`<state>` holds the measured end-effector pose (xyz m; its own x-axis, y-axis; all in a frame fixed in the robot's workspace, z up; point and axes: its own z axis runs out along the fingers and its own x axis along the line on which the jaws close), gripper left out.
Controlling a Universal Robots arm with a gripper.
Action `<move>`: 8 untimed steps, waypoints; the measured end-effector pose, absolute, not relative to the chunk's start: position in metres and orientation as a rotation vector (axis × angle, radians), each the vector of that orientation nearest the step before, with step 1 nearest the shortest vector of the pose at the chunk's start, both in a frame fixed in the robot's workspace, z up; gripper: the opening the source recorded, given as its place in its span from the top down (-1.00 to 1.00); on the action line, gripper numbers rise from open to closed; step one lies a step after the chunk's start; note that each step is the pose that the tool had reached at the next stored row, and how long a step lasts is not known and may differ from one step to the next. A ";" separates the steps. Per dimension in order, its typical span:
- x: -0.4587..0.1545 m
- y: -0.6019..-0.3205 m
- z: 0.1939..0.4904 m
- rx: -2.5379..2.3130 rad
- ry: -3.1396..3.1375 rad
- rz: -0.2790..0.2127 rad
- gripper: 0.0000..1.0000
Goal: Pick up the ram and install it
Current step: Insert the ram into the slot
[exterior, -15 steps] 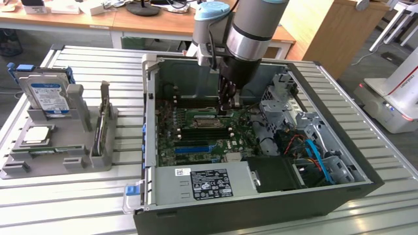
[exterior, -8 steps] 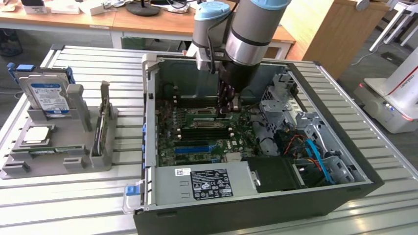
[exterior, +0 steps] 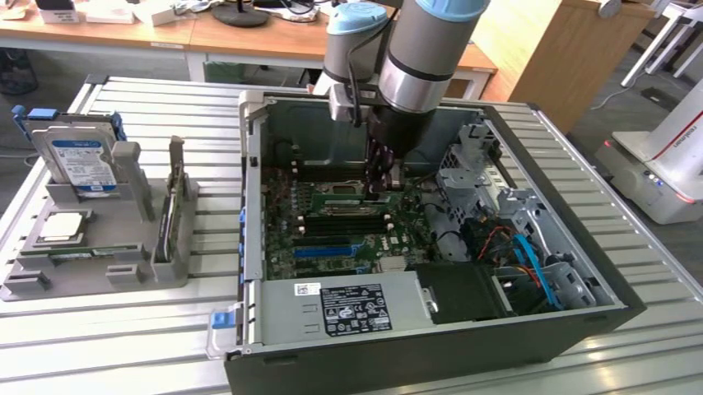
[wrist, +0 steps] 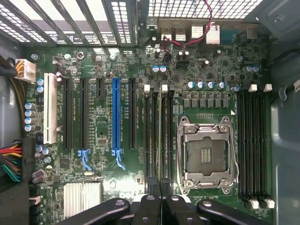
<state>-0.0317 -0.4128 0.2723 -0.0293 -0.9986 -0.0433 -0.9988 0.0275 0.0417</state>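
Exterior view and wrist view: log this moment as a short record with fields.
gripper: reaching down into the open computer case, jaws shut on the ram
ram: seen edge-on in the wrist view, lined up with the memory slots beside the processor socket
seated in slot: cannot tell
fixture: on the exterior view's left, outside the case
fixture contents: hard drive standing upright, processor chip lying flat
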 end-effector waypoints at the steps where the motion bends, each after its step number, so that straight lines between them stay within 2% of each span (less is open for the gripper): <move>1: -0.032 -0.413 0.272 -2.187 2.250 0.095 0.76; 8: -0.032 -0.420 0.272 -2.187 2.250 0.094 0.76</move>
